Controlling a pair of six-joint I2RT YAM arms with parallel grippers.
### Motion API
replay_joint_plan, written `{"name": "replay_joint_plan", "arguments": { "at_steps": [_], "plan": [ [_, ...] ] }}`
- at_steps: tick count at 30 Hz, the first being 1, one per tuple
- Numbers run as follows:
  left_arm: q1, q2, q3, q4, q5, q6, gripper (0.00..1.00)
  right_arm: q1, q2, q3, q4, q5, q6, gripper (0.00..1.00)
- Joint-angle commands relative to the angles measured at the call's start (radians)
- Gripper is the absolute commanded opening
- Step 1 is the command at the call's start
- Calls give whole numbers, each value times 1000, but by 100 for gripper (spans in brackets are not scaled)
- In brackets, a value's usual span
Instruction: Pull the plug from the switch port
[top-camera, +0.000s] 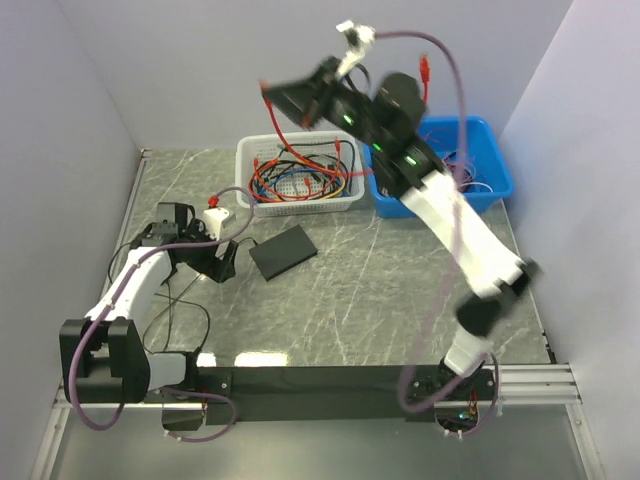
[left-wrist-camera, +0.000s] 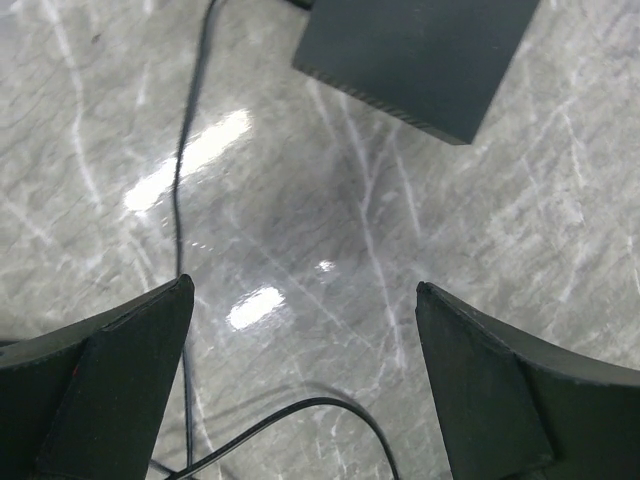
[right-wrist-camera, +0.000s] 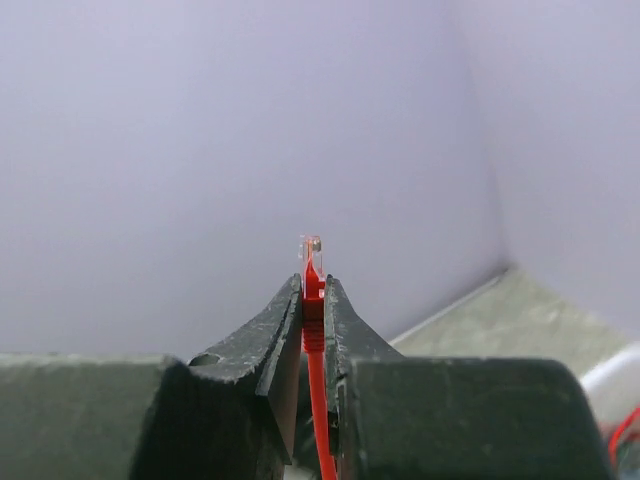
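The right gripper (right-wrist-camera: 313, 290) clenched a red cable (right-wrist-camera: 319, 420) just behind its clear plug (right-wrist-camera: 311, 247), likely light and brittle, so a sound hold. The left gripper (left-wrist-camera: 303, 300) stood released, the switch (left-wrist-camera: 420, 55) lying flat just beyond its fingertips (left-wrist-camera: 165, 305).

The worktop (left-wrist-camera: 300, 200) looks like polished grey marble with white veins, glossy enough to mirror the lamps. The switch (left-wrist-camera: 420, 50) is matt black. The fingers (right-wrist-camera: 275, 330) of the right hand (right-wrist-camera: 313, 290) are dull, faintly scuffed black, the plug (right-wrist-camera: 311, 246) clear glossy plastic on a smooth red cable (right-wrist-camera: 318, 400).
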Motion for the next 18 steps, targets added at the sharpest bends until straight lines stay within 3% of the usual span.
{"name": "replay_joint_plan", "arguments": {
  "at_steps": [1, 6, 12, 18],
  "plan": [
    [43, -32, -2, 10, 31, 0, 99, -39, 315, 197, 50, -11, 17, 0],
    [63, -31, -11, 7, 48, 11, 99, -45, 590, 437, 225, 39, -30, 0],
    [68, -32, -31, 15, 82, 17, 99, -59, 756, 463, 337, 279, -121, 0],
    [68, -11, -42, 30, 94, 17, 99, -69, 871, 461, 299, 293, -58, 0]
  ]
}}
